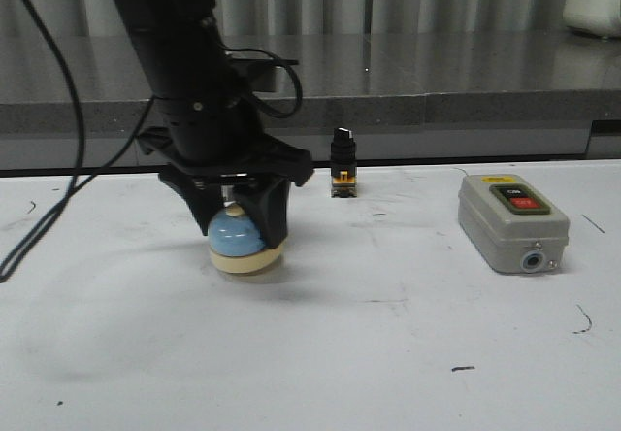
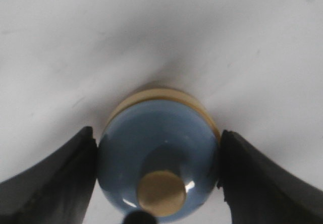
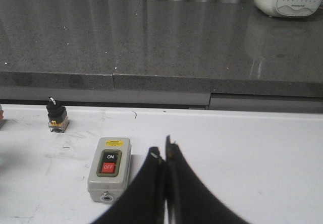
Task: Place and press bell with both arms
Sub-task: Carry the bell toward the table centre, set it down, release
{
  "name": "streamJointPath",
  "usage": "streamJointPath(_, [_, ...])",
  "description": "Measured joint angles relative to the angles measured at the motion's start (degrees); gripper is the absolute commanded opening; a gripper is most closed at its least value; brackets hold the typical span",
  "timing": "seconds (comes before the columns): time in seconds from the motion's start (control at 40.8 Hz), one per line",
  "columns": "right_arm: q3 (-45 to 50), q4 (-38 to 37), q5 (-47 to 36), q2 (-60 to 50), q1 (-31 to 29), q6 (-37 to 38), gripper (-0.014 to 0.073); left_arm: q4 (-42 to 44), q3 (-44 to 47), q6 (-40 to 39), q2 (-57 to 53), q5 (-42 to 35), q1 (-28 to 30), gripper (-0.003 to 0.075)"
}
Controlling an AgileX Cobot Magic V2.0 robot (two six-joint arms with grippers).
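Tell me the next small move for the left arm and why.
Probably open the left gripper and lift clear. Its jaws close on the bell, whose cream base already seems to rest on the table. The button sits under the wrist, blocked from the shut right gripper.

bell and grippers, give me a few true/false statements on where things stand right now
1. The left gripper has its fingers on either side of the bell. True.
2. The bell is lifted well clear of the table. False: its cream base sits at the table surface.
3. The right gripper is wide open. False: its fingertips are together, with nothing between them.
4. The grey switch box stands to the right of the bell in the front view. True.
5. The right gripper is pressing the bell's button. False: nothing from that arm is at the bell; it is held high, well back from the switch box.
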Motion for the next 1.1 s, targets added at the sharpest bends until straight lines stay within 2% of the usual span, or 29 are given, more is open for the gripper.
streamJointPath(0.122, [0.0,0.0,0.0,0.0,0.0,0.0,-0.0062,0.0,-2.4,0.1,2.5,1.0,-0.9,0.0310])
streamJointPath(0.294, [0.0,0.0,0.0,0.0,0.0,0.0,-0.0062,0.2,-3.6,0.1,3.4,1.6,-1.4,0.0597])
streamJointPath(0.392, [0.0,0.0,0.0,0.0,0.0,0.0,-0.0062,0.2,-4.0,0.2,3.5,1.5,-1.5,0.0652])
streamJointPath(0.514, [0.0,0.0,0.0,0.0,0.0,0.0,-0.0062,0.7,-4.1,0.2,2.7,1.6,-1.5,0.0613])
streamJointPath(0.637, [0.0,0.0,0.0,0.0,0.0,0.0,-0.0062,1.0,-2.6,0.2,-0.6,1.6,-0.4,0.0540])
streamJointPath(0.808, [0.0,0.0,0.0,0.0,0.0,0.0,-0.0062,1.1,3.9,0.2,-8.8,0.1,4.4,0.0449])
streamJointPath(1.102, [0.0,0.0,0.0,0.0,0.0,0.0,-0.0062,1.0,22.8,0.1,-27.3,-2.3,16.1,0.0174])
